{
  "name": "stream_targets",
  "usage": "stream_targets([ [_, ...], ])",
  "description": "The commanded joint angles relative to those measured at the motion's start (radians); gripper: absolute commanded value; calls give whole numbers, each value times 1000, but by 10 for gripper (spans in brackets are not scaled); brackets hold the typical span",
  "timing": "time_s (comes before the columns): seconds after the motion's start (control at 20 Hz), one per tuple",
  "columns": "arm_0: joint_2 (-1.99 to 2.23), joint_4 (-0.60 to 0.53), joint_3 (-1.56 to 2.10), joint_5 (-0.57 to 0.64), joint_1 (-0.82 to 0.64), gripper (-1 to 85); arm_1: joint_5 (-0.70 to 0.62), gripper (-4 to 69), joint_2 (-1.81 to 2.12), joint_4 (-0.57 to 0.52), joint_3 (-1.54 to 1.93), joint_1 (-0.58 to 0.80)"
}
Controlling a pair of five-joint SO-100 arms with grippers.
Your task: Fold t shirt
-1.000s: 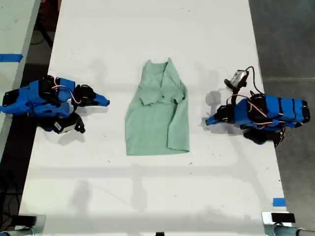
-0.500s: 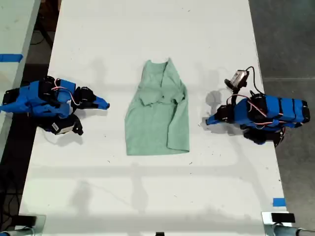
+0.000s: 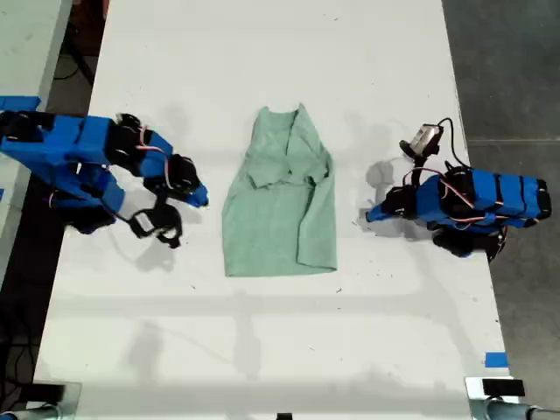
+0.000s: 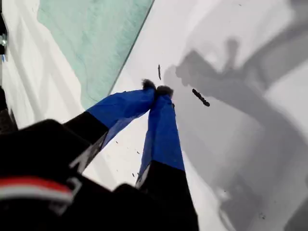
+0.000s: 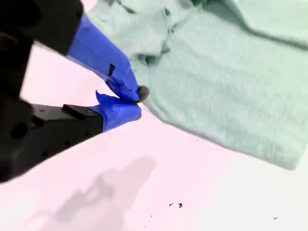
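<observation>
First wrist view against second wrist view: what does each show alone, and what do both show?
Only the first: my first hand, tips together, and dark specks on the table. Only the second: my second hand, close beside the edge of the t shirt, and its bunched folds. Both: the t shirt and the white table.

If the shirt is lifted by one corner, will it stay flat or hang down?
The shirt will probably go limp and hang: it is wrinkled and already folded over itself. It looks thin, so a push would likely bunch it rather than slide it whole.
</observation>
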Motion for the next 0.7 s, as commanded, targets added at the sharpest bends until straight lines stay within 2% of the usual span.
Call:
stream_targets([
  [0.0, -380, 21, -288, -23, 32, 173, 5, 7, 15, 2, 60, 5],
  [0.55, -684, -37, -348, -94, 3, 181, 5, 7, 15, 3, 60, 3],
  [0.6, -707, -57, -351, -80, 3, 156, 5, 7, 15, 3, 60, 3],
  [0.65, -730, -71, -357, -60, 0, 34, 5, 7, 15, 3, 60, 3],
])
